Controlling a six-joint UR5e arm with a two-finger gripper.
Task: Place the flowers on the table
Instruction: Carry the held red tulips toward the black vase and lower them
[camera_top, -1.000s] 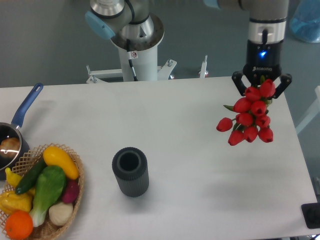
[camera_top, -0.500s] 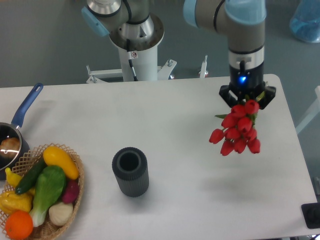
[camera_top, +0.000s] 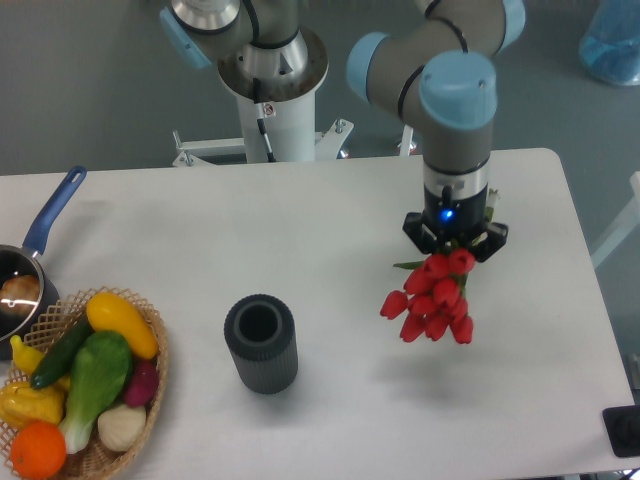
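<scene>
dark cylinder (camera_top: 261, 345): well to the left of the tool, standing apart | gripper (camera_top: 455, 240): closed around the flowers (camera_top: 432, 296) | flowers: hang just below the tool, blooms down, long axis near vertical | table (camera_top: 330, 230): under the blooms, not touching

**Q:** so how's the camera set up on your rig?

**Me:** just one fixed cam, no wrist view. It sits high on the side of the table (camera_top: 330, 215) opposite my base (camera_top: 272, 110), looking steeply down and across toward it. Mid range: you get nearly the whole tabletop, with the near edge and left side cropped.

**Q:** any overlap between views?

**Me:** nope, only one view, so nothing to share.
</scene>
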